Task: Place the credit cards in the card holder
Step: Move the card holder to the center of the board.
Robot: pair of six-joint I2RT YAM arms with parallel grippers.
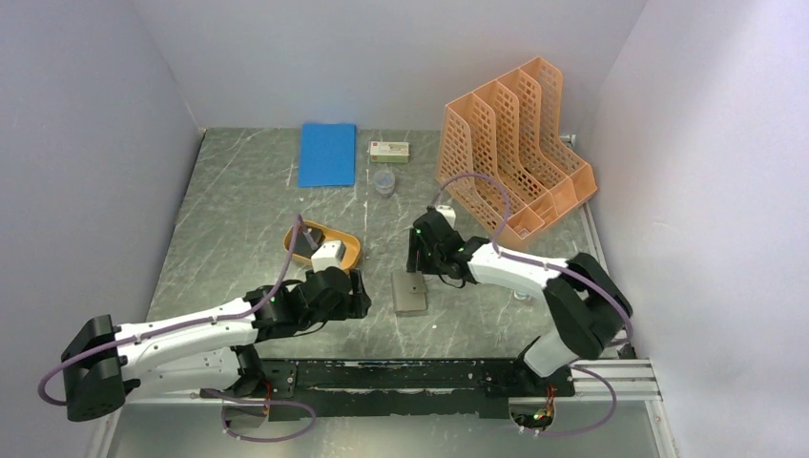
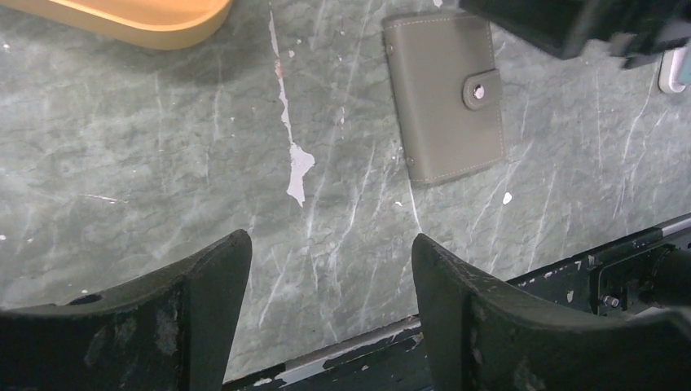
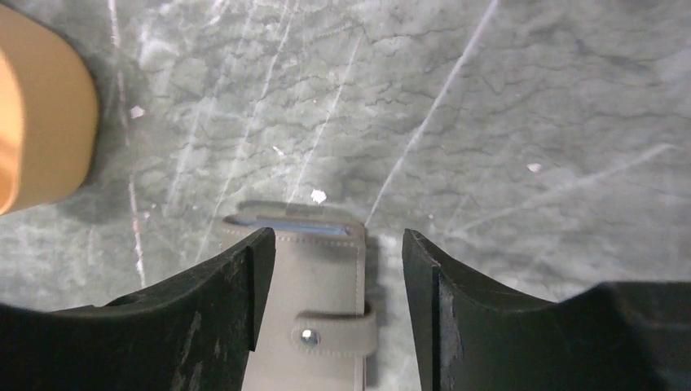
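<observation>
One card holder (image 3: 314,301) lies flat and closed on the worktop (image 1: 248,191), its snap strap (image 3: 334,332) fastened around one long edge and a thin pale blue strip showing at its far end. The right gripper (image 3: 336,244) hangs directly over it, pointing down, with its left finger over the holder. In the wrist view the finger on the left (image 3: 204,309) overlaps the holder's edge, while a sliver of worktop shows between the strap side and the other finger. The jaws are parted a little less than the holder's width, not clamped on it. Whether either pad touches the holder cannot be told, and nothing is lifted. The left gripper (image 2: 330,240) is just to the holder's left in the overhead view, raised over bare worktop. Its jaws are spread wide and it holds nothing. From its own camera the holder lies ahead and to the right, apart from both fingers. Just beyond this gripper is an orange tray (image 1: 355,253), and in it lies a dark credit card (image 1: 305,243).
</observation>
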